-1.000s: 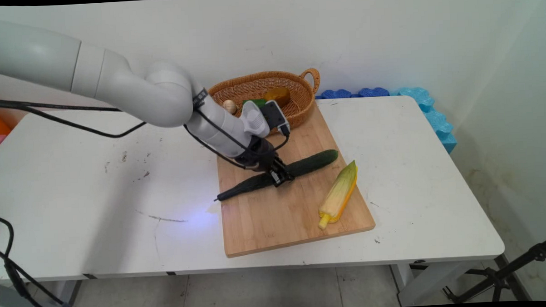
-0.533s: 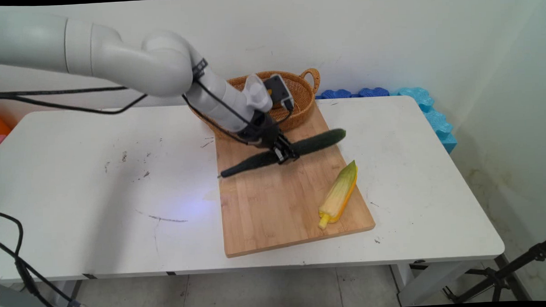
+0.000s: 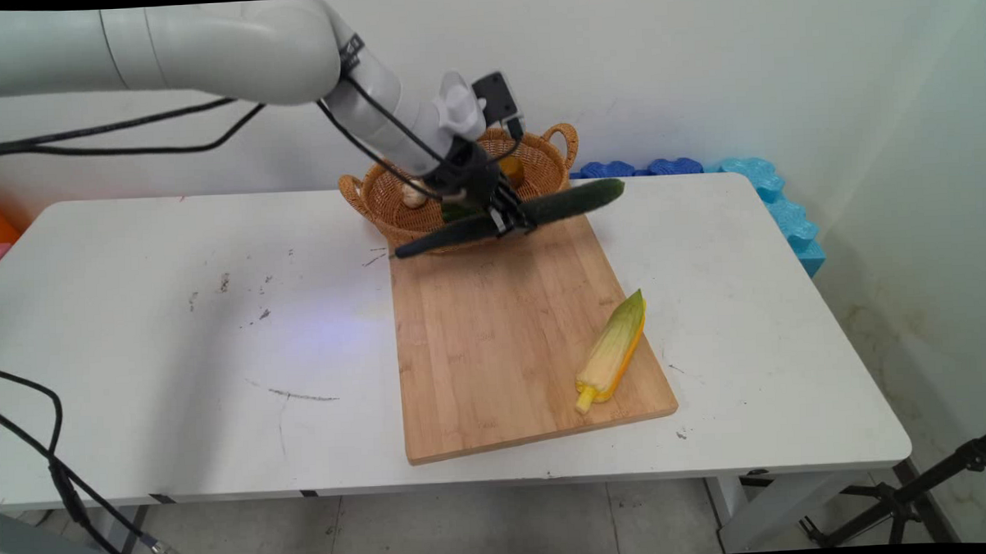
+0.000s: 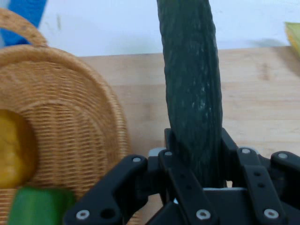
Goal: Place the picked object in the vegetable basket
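My gripper (image 3: 509, 219) is shut on a long dark green cucumber (image 3: 572, 201) near its middle, holding it level in the air above the far end of the wooden cutting board (image 3: 495, 351). The cucumber (image 4: 192, 93) runs up between the fingers in the hand view. Just behind it stands a wicker basket (image 3: 375, 199) holding a yellow item (image 4: 14, 147), a green item (image 4: 40, 206) and a pale round one (image 3: 413, 196). The basket's rim (image 4: 93, 108) lies left of the cucumber in the hand view.
A corn cob in its husk (image 3: 613, 351) lies on the board's near right part. Blue foam blocks (image 3: 752, 186) line the wall at the table's far right. Black cables hang at the left. The white table (image 3: 175, 337) has scuff marks on its left half.
The gripper has lifted the cucumber off the cutting board and carried it up and back toward the basket. The corn has stayed put.
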Tool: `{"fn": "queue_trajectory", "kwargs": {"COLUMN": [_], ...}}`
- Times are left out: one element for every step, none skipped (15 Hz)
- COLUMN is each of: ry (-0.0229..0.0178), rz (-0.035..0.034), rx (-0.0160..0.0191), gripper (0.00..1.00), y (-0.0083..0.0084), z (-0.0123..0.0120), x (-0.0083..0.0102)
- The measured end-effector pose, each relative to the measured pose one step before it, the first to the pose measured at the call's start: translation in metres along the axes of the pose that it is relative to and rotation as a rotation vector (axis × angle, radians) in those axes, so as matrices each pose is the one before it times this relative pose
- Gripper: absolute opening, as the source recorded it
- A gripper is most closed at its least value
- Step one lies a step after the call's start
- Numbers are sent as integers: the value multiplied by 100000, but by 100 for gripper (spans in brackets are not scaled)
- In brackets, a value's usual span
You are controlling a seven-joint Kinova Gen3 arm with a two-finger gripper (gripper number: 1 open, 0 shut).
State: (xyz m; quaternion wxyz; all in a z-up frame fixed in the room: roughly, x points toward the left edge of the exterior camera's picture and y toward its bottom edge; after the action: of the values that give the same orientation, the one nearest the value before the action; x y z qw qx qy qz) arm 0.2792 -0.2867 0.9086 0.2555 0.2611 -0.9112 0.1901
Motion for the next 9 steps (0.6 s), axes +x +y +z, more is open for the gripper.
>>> {"fn": "queue_trajectory", "kwargs": {"ry": [80, -9, -24, -33, -160, -208, -271, -286, -364], "rz": [1238, 712, 846, 1422, 1051, 1078, 1070, 963, 1037], "rx": [929, 537, 640, 1005, 709, 818, 743, 490, 499], "gripper": [0, 0, 0, 0, 0, 0, 0, 0, 0], "y": [-735, -433, -522, -832, -609, -697, -659, -524, -578], "z": [-198, -83, -88, -84, 5, 43, 111, 179, 263], "x": [176, 83, 80, 111, 33, 6, -19, -64, -116]}}
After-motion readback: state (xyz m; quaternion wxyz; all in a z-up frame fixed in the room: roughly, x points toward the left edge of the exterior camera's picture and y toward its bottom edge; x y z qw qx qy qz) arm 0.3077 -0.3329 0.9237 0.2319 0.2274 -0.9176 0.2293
